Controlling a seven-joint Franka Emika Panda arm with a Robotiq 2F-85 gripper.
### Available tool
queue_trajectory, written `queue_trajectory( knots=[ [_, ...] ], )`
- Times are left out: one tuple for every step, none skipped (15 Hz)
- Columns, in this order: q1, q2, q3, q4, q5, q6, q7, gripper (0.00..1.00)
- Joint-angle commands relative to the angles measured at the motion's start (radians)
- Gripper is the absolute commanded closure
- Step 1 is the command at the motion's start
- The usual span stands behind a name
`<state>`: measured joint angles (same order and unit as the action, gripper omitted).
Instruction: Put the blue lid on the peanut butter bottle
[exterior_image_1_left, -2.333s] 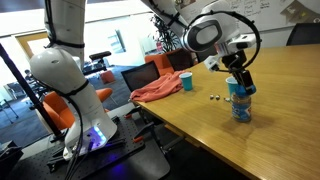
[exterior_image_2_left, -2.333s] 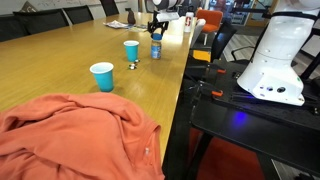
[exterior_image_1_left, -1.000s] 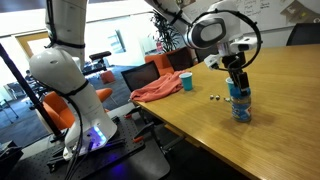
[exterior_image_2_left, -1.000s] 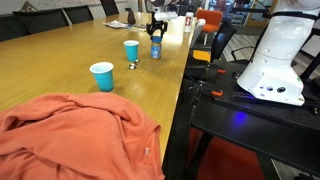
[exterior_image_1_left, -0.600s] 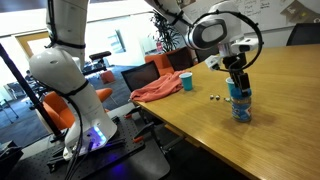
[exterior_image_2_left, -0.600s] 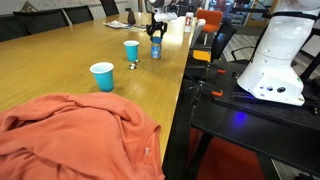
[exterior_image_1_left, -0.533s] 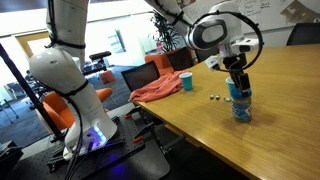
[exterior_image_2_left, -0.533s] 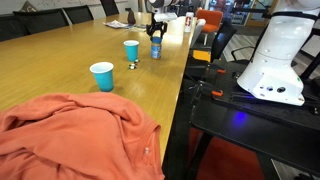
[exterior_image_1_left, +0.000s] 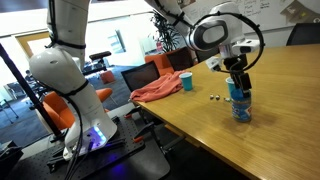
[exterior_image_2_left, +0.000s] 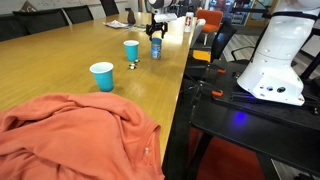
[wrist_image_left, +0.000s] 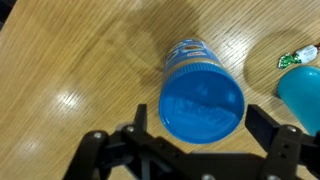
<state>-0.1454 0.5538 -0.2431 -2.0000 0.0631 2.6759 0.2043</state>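
Note:
The peanut butter bottle (exterior_image_1_left: 241, 110) stands upright on the wooden table and also shows in the other exterior view (exterior_image_2_left: 156, 50). In the wrist view the blue lid (wrist_image_left: 202, 106) sits flat on the bottle's mouth, with the blue label (wrist_image_left: 184, 54) showing beyond it. My gripper (wrist_image_left: 200, 128) hangs straight above the bottle, open. Its two fingers stand on either side of the lid with a gap to each, and it holds nothing. The gripper shows just over the bottle in both exterior views (exterior_image_1_left: 238, 88) (exterior_image_2_left: 156, 33).
Two teal cups (exterior_image_2_left: 102, 76) (exterior_image_2_left: 131, 50) (wrist_image_left: 303, 92) stand on the table; one is close beside the bottle. Small wrapped bits (wrist_image_left: 290, 60) lie by it. An orange cloth (exterior_image_2_left: 70, 135) lies at the table's end. The table edge and office chairs (exterior_image_1_left: 140, 78) are near.
The gripper seems to have come down slightly above the bottle. The lid has gone down onto the bottle. Nothing else has moved.

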Motion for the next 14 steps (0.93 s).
queue_trajectory(
  knots=[
    [-0.016,-0.062,0.015,-0.014,0.013,-0.032,-0.003,0.00],
    [-0.022,-0.087,0.021,-0.024,0.020,-0.033,-0.011,0.00],
    [-0.026,-0.115,0.023,-0.035,0.024,-0.033,-0.016,0.00],
    [-0.030,-0.145,0.026,-0.042,0.031,-0.039,-0.021,0.00],
    [-0.030,-0.176,0.022,-0.045,0.030,-0.058,-0.021,0.00],
    [-0.030,-0.200,0.018,-0.045,0.028,-0.077,-0.020,0.00],
    [-0.035,-0.229,0.018,-0.045,0.030,-0.107,-0.025,0.00],
    [-0.040,-0.256,0.021,-0.046,0.035,-0.129,-0.028,0.00],
    [-0.044,-0.281,0.021,-0.048,0.038,-0.147,-0.031,0.00],
    [-0.045,-0.302,0.021,-0.049,0.041,-0.163,-0.031,0.00],
    [-0.048,-0.321,0.020,-0.049,0.044,-0.180,-0.033,0.00],
    [-0.050,-0.335,0.021,-0.049,0.048,-0.190,-0.036,0.00],
    [-0.051,-0.346,0.021,-0.048,0.050,-0.200,-0.036,0.00],
    [-0.051,-0.356,0.020,-0.049,0.050,-0.212,-0.035,0.00]
  ],
)
